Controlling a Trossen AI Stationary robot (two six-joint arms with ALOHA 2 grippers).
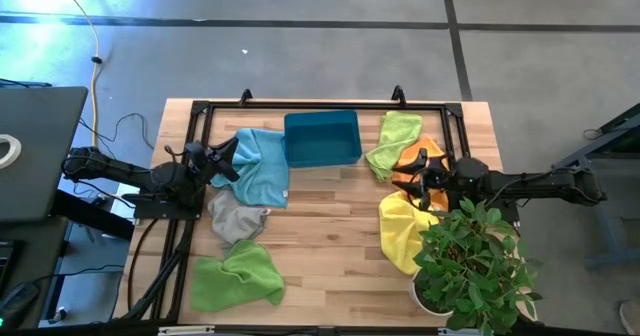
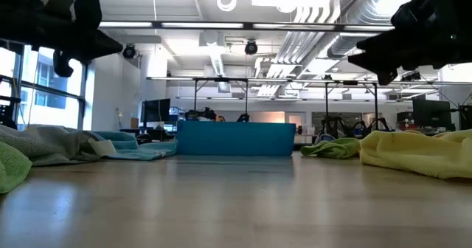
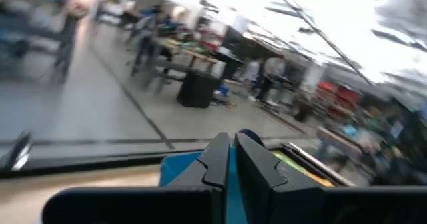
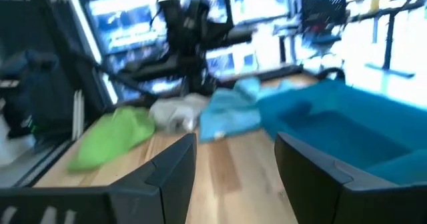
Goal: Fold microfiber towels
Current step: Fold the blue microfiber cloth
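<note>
- We saw the left gripper pinched narrow and empty, raised over the light blue towel near the table's left edge.
- The right gripper hung half open, holding nothing, above the orange towel and yellow towel by the right edge.

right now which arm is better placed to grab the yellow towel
Right. The right gripper hangs open well above the table beside the yellow towel, while the left gripper, shut, sits across the table over the light blue towel.
</note>
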